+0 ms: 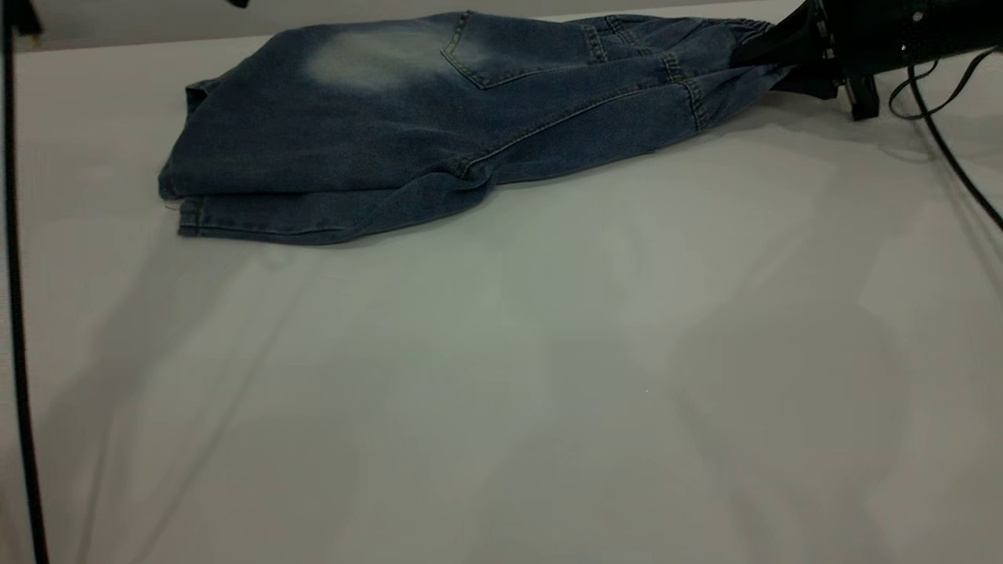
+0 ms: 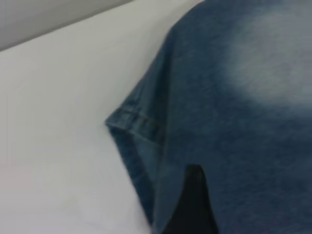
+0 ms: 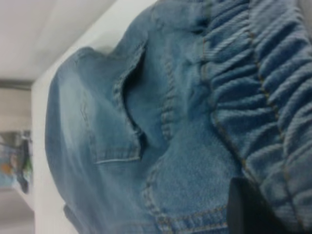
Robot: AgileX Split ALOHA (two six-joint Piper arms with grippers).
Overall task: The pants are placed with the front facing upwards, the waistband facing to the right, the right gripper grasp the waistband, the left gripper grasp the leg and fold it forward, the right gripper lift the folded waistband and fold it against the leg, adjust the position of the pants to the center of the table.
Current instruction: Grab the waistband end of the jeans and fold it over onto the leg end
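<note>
At the far left of the exterior view only a thin black cable (image 1: 16,313) runs down the frame; the left arm itself is out of that view. Its wrist view shows one dark finger of the left claw (image 2: 192,204) over the denim just beside the leg hem corner (image 2: 129,119), and whether that claw is wide or narrow I cannot tell.

The pants (image 1: 439,125) lie at the far side of the worktop (image 1: 501,392), already doubled lengthwise, the two hems (image 1: 188,211) stacked at the left and a back pocket (image 1: 501,51) facing up. Their long axis runs left to right.

At the right end the gathered waistband (image 1: 729,55) is drawn taut toward the right claw (image 1: 772,59), which reaches in low from the right edge and appears clamped on it; the right wrist view shows the ruched band (image 3: 263,97) against a dark finger. The next fold probably carries the waistband leftward, along that axis, onto the hems, and the right arm is the one placed for it.
</note>
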